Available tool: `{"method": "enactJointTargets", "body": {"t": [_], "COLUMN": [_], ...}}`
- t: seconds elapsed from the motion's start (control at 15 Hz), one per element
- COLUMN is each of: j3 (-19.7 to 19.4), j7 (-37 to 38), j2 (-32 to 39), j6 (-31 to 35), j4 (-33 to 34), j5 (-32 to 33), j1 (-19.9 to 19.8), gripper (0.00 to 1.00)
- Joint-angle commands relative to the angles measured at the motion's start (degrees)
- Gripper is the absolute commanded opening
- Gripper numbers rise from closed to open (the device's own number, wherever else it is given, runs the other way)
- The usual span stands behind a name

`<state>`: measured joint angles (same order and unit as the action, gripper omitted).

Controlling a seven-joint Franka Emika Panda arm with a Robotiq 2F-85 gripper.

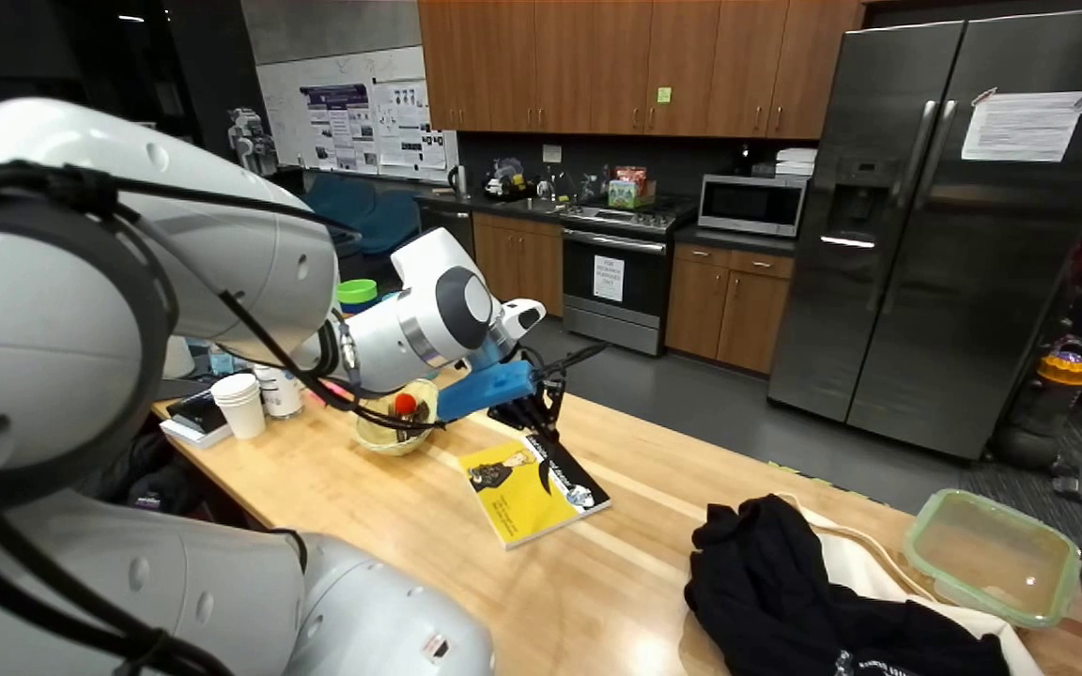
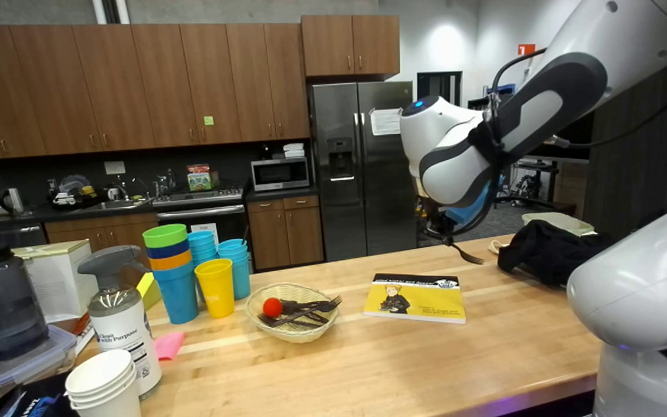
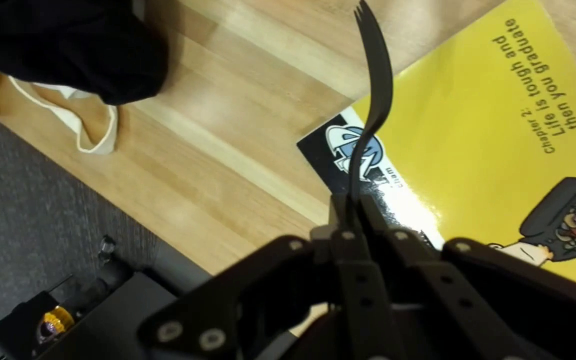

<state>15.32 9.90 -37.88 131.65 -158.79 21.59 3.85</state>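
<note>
black fork [image 3: 381, 75], pinched by its handle between the two fingers [image 3: 371, 215] of the gripper [image 3: 351, 207], which press on it from either side. its tines point away from the grip, and in the wrist view it crosses the logo corner of a yellow paperback [image 2: 417, 302], lettered "life is tough and then you graduate", that lies flat on the wooden table [image 2: 368, 365]. in an exterior view i see the fork slanting downward over the tabletop, its tip showing between the paperback and a crumpled black garment [image 1: 776, 601]. that garment lies on a cream cloth bag [image 1: 856, 563], just beside a clear container [image 1: 992, 554] with a green rim. on the paperback's other side sits a round wicker basket [image 2: 293, 335] with dark cutlery [image 2: 312, 310] and a red ball [image 2: 272, 307] in it. close by stand a stack of coloured tumblers [image 2: 170, 272], green at the top, and a yellow tumbler [image 2: 216, 288]. nearer the table's end are a spray bottle [image 2: 126, 341] and nested white paper cups [image 2: 105, 385].
</note>
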Motion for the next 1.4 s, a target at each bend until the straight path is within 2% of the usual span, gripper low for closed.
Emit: {"method": "enactJointTargets", "body": {"t": [0.0, 0.4, 0.73, 1.13, 1.33], "j3": [-1.34, -6.76, -13.75, -19.79, -20.65], "j7": [-3.87, -13.19, -20.77, -26.25, -25.51], "j2": [-0.66, 1.36, 6.9, 16.92, 18.94], "j6": [1.2, 4.68, 10.23, 17.47, 21.54], "j4": [-0.27, -0.04, -0.4, -0.94, -0.93], "j5": [5.02, 4.59, 0.55, -4.93, -6.56], "j1": [-1.33, -0.61, -0.83, -1.87, -3.48], "gripper": [0.01, 0.01, 0.01, 0.01, 0.01]}}
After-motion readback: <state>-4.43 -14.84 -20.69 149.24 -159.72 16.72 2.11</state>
